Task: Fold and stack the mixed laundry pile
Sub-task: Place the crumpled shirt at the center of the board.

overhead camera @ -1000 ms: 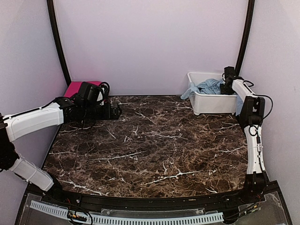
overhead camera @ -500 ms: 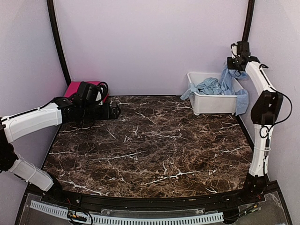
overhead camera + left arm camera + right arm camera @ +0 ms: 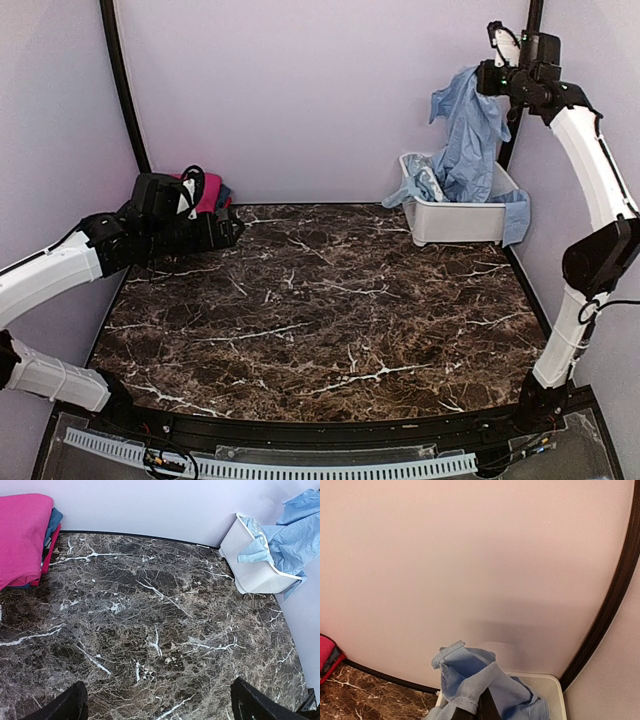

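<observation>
Hanging pale blue garment (image 3: 468, 125) over white tub (image 3: 455, 222), pink stack (image 3: 22, 530) far left

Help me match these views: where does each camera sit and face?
Top external: above, behind bases, facing dark marble table; both arms show.
Left wrist: low over table, facing marble top, white rectangular plastic tub at upper right; left gripper's open fingers show.
Right wrist: high, facing wall; shut right gripper holds pale blue cloth garment.
All share tub and garment.

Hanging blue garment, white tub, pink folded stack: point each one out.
blue garment (image 3: 468, 135), top external view, middle of the hanging cloth.
white tub (image 3: 460, 222), top external view, front wall.
pink folded stack (image 3: 22, 532), left wrist view, top layer.
</observation>
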